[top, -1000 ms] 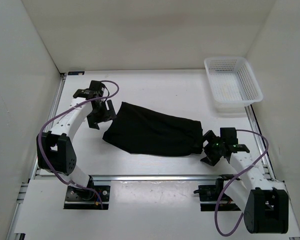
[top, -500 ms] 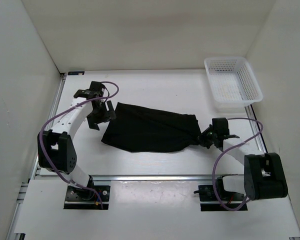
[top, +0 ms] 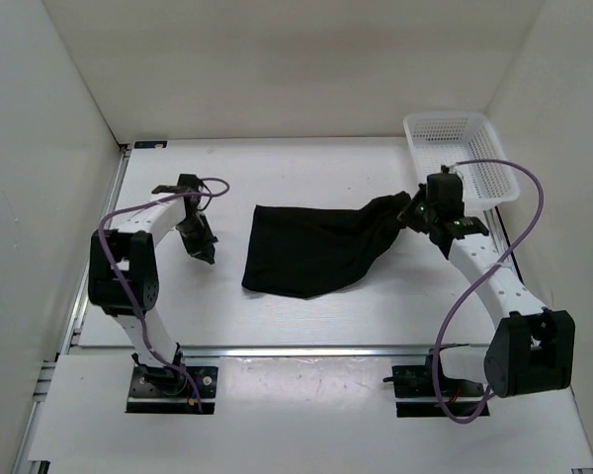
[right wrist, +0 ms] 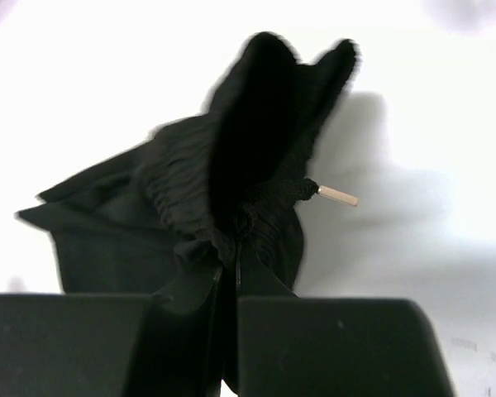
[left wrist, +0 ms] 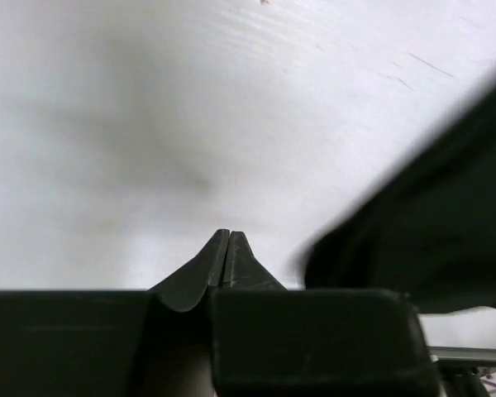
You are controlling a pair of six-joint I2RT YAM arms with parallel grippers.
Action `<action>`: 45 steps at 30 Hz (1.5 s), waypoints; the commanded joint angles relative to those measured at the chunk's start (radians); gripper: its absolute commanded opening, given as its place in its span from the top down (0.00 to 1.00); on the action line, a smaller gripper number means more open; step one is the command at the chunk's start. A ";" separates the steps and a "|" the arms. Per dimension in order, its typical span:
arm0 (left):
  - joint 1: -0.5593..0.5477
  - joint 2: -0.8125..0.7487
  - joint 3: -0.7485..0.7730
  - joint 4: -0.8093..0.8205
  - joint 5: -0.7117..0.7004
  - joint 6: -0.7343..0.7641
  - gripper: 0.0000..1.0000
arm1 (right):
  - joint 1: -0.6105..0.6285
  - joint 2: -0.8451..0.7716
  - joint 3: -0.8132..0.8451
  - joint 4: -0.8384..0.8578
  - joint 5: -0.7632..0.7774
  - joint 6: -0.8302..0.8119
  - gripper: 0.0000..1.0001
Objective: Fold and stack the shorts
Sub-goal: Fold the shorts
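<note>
On the table [top: 316, 168]: white surface, one garment and one basket [top: 465, 138] on it; the basket sits at the far right corner.
Shorts [top: 311, 252]: black, soft, unfolded. The bulk lies flat to the left of the basket, nearer the arms. The end toward the basket is bunched and drawn up to a point just beside the basket's near left corner.
Basket: white mesh, smaller than the shorts. Nothing can be made out inside it.
Right gripper [top: 415, 212]: jaws pinched together on the gathered waistband [right wrist: 190, 198], just beside the basket. The hold takes a thin pinch, not a clean edge.
Left gripper [top: 203, 247]: jaws closed flat on each other, nothing between them. It stands well to the left of the basket, beyond the far end of the shorts, apart from the cloth.
Drawstring tip [right wrist: 337, 196]: pale, sticking out of the bunch beside the right fingers.
Step in hand, judged: lifting the shorts by the waistband before any fold.
Advice: the left gripper needs to part its jaws and take the free end. Both grips should pull evenly and low, keeping the cloth out of the basket. A pinch hold may slip or twist the cloth, so regrip on a single edge.
</note>
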State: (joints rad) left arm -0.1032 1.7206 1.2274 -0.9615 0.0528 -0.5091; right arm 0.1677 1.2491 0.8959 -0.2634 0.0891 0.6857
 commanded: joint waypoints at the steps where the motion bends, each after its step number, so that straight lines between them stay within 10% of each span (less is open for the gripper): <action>1: 0.007 0.066 -0.002 0.067 0.062 -0.009 0.90 | 0.042 0.044 0.115 -0.048 0.035 -0.118 1.00; 24: -0.153 0.246 0.084 0.104 0.122 -0.069 0.90 | 0.713 0.639 0.822 -0.257 0.222 -0.244 1.00; 40: -0.144 0.208 0.053 0.081 0.090 -0.088 0.90 | 0.786 0.806 0.992 -0.284 0.172 -0.206 0.99; 45: -0.064 0.185 0.112 0.001 0.050 -0.088 0.55 | 0.796 0.734 0.930 -0.249 0.072 -0.241 0.25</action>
State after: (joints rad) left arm -0.2180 1.9553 1.3060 -0.9180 0.1753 -0.5957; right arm 0.9512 2.0487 1.8408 -0.5480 0.2253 0.4679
